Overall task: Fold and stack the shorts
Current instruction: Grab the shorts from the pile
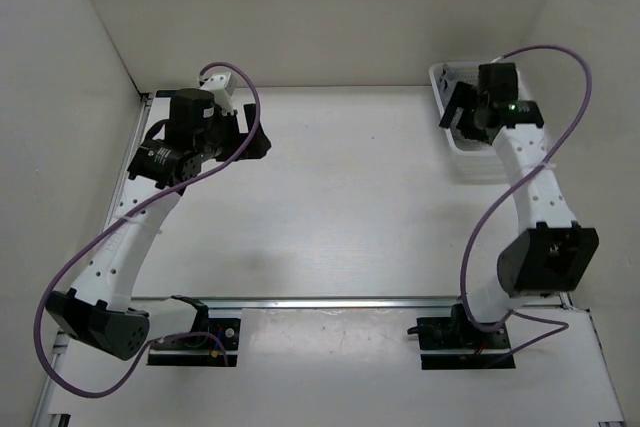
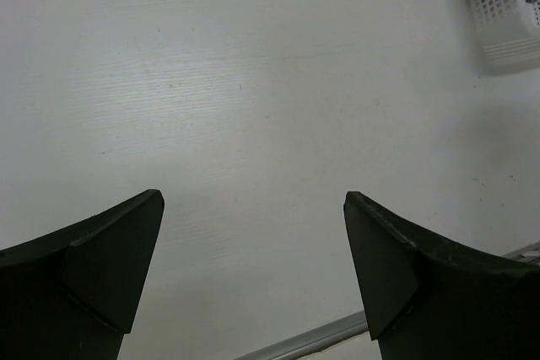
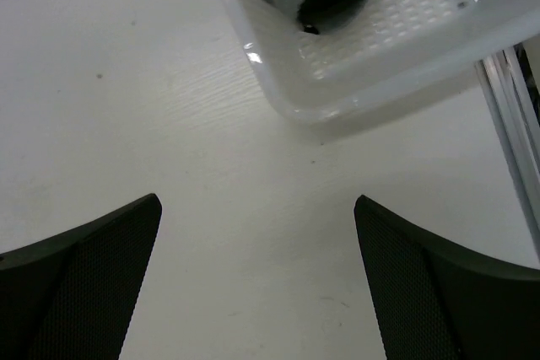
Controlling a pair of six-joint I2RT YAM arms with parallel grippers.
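You get the whole table from high above the near edge, the left wrist looking across it toward the far right, and the right wrist close over the basket, which all three views share.
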